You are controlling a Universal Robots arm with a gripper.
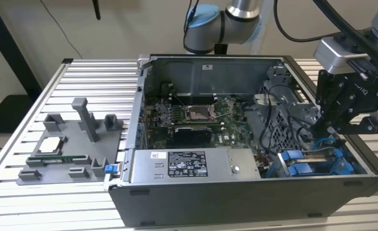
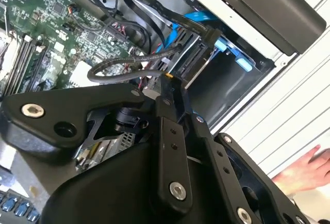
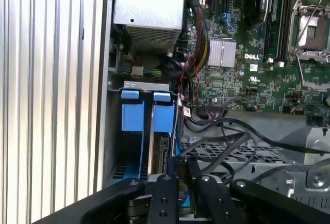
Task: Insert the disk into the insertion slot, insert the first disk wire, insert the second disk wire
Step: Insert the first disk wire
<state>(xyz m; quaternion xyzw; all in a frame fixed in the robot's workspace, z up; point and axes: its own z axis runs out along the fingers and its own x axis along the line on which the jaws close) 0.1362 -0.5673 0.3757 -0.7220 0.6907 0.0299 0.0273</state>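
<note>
**Inspector:** Exterior view first. Position of the gripper?

**Recorder:** The gripper [image 1: 322, 129] hangs inside the open computer case [image 1: 240, 202], at about 4 o'clock from the motherboard [image 1: 195, 115]. It is just above the blue carriers [image 1: 304, 166] in the case's 5 o'clock corner. The power supply [image 1: 189, 163] lies at the motherboard's 6 o'clock. The case stands on a slatted desk [image 1: 98, 82]. A grey parts tray [image 1: 67, 144] sits at the case's 9 o'clock, on the exterior view's left.

**Inspector:** Second wrist view?

**Recorder:** The fingers [image 2: 170, 141] are drawn together at their tips, right beside a looped black wire [image 2: 118, 68]. Whether they pinch anything, I cannot tell. Just beyond the tips, a flat black cable [image 2: 154, 12] runs to a plug at the end of the bay with the blue fittings. A person's hand [image 2: 309, 170] shows outside the case wall, over the desk.

**Inspector:** First wrist view. Where is the disk?

**Recorder:** The disk [image 3: 162, 157] stands on edge in the insertion slot [image 3: 138, 85], clipped in blue plastic. A second blue carrier [image 3: 132, 115] sits just beside it in the neighbouring bay. The closed fingers sit directly over the disk's near end. Black wires [image 3: 227, 146] cross the perforated drive cage [image 3: 258, 154] beside the slot. The motherboard lies beyond.
</note>
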